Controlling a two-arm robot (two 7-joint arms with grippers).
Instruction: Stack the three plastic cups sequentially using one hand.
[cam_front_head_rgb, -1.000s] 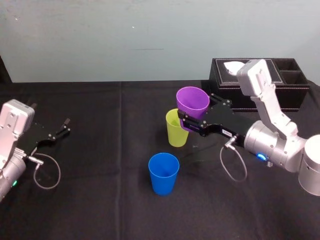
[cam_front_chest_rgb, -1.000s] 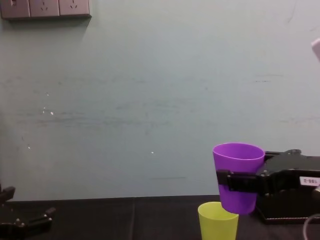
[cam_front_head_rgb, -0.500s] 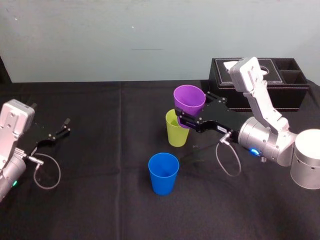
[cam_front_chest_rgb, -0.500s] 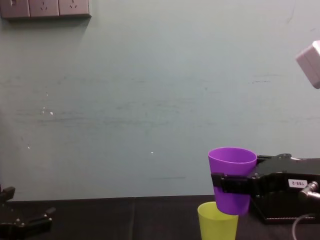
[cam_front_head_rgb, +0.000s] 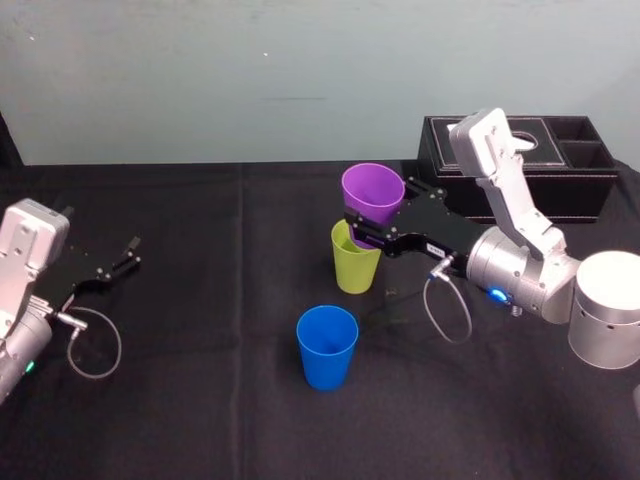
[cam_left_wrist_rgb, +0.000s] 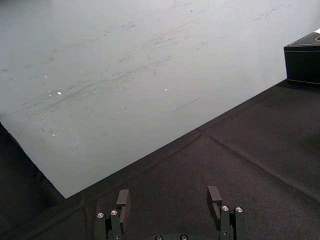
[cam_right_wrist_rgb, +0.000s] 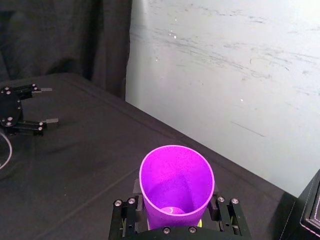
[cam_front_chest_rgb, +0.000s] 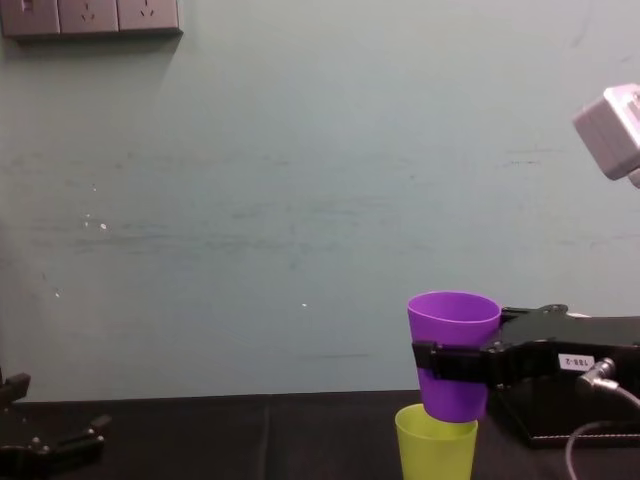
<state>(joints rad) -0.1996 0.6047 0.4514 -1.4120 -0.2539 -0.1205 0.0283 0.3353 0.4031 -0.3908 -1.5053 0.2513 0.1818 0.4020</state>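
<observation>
My right gripper (cam_front_head_rgb: 362, 225) is shut on the purple cup (cam_front_head_rgb: 372, 193), its black fingers clasping the cup's sides (cam_right_wrist_rgb: 175, 177). It holds the cup upright just above the yellow-green cup (cam_front_head_rgb: 354, 262), the purple base at the yellow-green rim (cam_front_chest_rgb: 436, 440) in the chest view. The blue cup (cam_front_head_rgb: 327, 346) stands alone on the black cloth, nearer to me and slightly left of the other two. My left gripper (cam_front_head_rgb: 127, 253) rests open at the far left of the table, its fingers (cam_left_wrist_rgb: 122, 200) spread with nothing between them.
A black tissue box (cam_front_head_rgb: 560, 160) with compartments stands at the back right, just behind my right arm. A black cloth (cam_front_head_rgb: 220, 300) covers the table, and a pale wall (cam_front_chest_rgb: 300, 200) rises behind it.
My right gripper has carried the purple cup a little left and down, bringing it over the yellow-green cup. The left arm and the blue cup have not moved.
</observation>
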